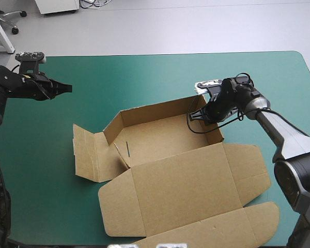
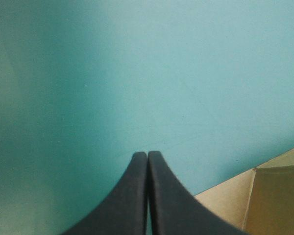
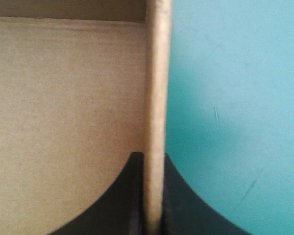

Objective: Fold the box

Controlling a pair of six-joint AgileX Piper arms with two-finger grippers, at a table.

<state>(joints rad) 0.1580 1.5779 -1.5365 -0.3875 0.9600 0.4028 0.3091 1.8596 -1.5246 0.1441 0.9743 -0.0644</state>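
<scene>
The brown box (image 1: pixel 181 175) lies in the middle of the table as an open tray. Its far wall (image 1: pixel 155 109) and right wall stand raised, and its lid is flat toward the near edge. Side flaps (image 1: pixel 93 152) lie spread to the left. My right gripper (image 1: pixel 200 117) is shut on the right wall's top edge (image 3: pixel 157 98), one black finger (image 3: pixel 132 196) inside the tray and one outside. My left gripper (image 1: pixel 66 88) hovers shut and holding nothing over the cover at the far left, well apart from the box. Only a corner of the box (image 2: pixel 269 196) shows beside the left gripper (image 2: pixel 147 155).
The teal-green cover (image 1: pixel 144 77) shows between the box and the table's far edge, and also on the left under my left arm. The lid's front flap (image 1: pixel 217 230) reaches the table's near edge.
</scene>
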